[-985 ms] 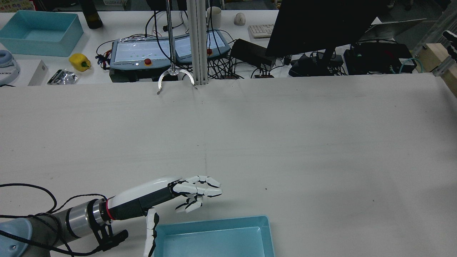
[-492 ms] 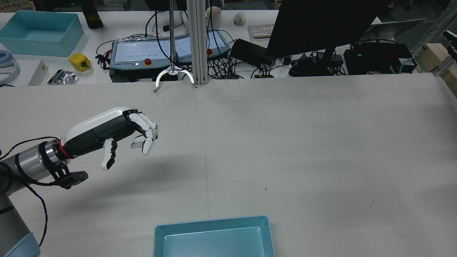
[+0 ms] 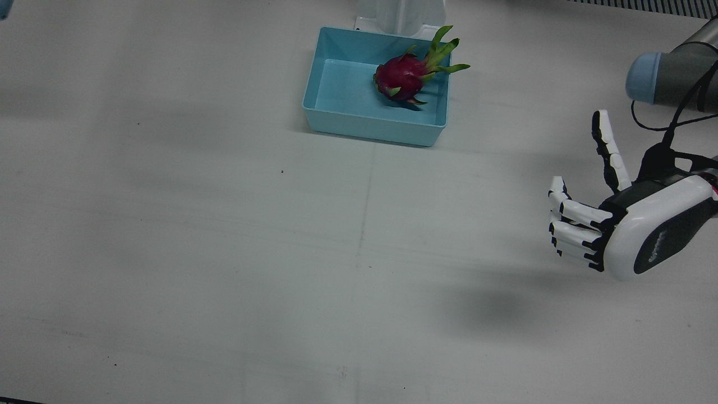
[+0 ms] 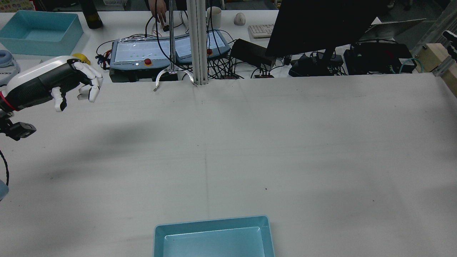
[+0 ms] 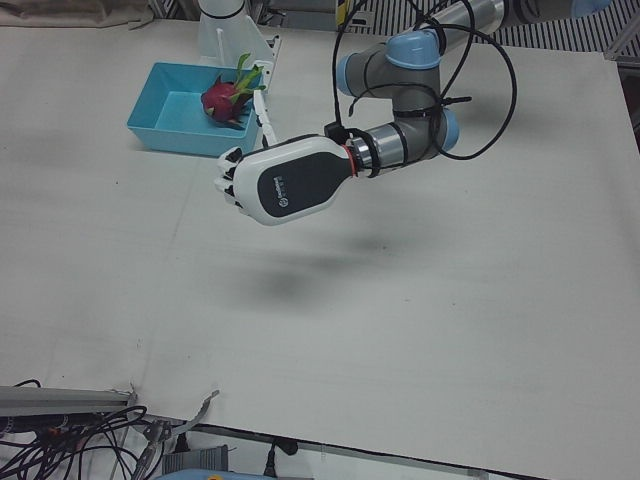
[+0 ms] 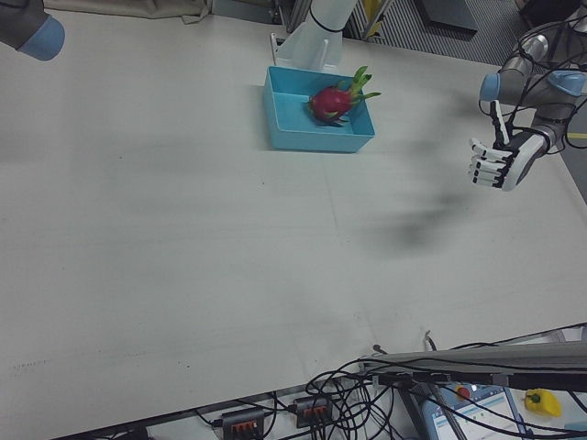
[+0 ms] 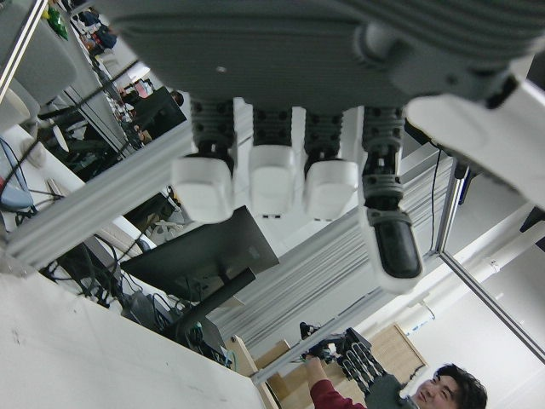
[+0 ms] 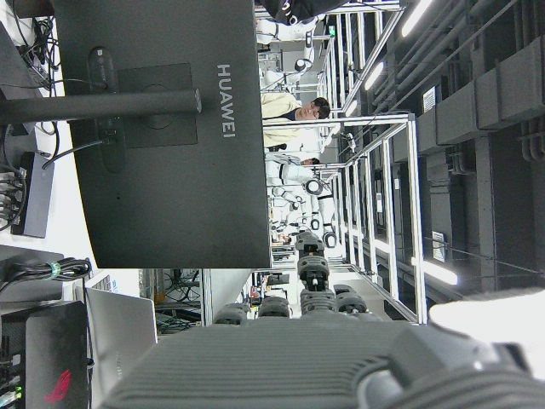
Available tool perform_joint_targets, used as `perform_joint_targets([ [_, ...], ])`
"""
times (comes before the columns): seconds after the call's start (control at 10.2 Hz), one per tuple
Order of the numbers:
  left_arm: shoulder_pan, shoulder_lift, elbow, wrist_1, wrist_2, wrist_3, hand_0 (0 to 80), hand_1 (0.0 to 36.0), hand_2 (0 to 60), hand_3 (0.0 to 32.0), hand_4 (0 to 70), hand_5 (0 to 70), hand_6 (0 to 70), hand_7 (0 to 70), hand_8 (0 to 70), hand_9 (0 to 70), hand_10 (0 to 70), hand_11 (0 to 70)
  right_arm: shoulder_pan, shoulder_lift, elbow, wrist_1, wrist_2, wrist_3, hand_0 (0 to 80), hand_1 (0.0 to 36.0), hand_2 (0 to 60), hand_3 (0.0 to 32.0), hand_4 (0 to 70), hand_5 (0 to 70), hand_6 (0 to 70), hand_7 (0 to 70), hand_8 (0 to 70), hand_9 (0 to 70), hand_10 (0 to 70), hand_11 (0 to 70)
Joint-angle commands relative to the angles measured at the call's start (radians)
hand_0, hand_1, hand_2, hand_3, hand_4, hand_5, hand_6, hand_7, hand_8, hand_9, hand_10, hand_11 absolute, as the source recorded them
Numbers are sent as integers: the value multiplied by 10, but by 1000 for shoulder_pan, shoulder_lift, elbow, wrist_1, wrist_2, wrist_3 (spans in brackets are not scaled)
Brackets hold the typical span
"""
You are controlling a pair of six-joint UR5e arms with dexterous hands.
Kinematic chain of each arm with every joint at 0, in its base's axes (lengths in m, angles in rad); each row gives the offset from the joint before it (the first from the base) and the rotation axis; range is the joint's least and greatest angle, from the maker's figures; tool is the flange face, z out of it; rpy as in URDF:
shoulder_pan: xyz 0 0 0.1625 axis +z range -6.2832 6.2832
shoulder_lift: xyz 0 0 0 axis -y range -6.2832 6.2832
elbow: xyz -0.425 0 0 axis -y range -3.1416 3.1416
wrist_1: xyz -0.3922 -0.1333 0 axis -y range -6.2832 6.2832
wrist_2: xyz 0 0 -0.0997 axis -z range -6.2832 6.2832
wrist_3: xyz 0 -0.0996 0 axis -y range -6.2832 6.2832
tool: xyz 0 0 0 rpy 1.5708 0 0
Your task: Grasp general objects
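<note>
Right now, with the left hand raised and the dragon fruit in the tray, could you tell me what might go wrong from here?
1. The dragon fruit lies against the tray's far corner with its leaves over the rim, so it may be awkward to grasp, or may tip out if the tray is bumped.
2. The left hand hovers open above the table; a fast descent could strike the surface.
3. A grabber tool hangs at the table's far edge, where a forward sweep could catch it.
</note>
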Motion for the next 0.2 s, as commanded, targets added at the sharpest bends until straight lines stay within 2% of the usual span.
perform_joint_targets([
  [0.0, -199, -27, 84, -3, 5, 11, 177, 0, 0, 0, 700, 360, 700, 700, 700, 700, 700, 700, 0, 0, 0, 0, 0, 0, 0, 0, 0, 0, 0, 0, 0, 0, 0, 0, 0, 0],
  [0.1, -247, -37, 108, -4, 5, 17, 177, 0, 0, 0, 700, 360, 700, 700, 700, 700, 700, 700, 0, 0, 0, 0, 0, 0, 0, 0, 0, 0, 0, 0, 0, 0, 0, 0, 0, 0],
])
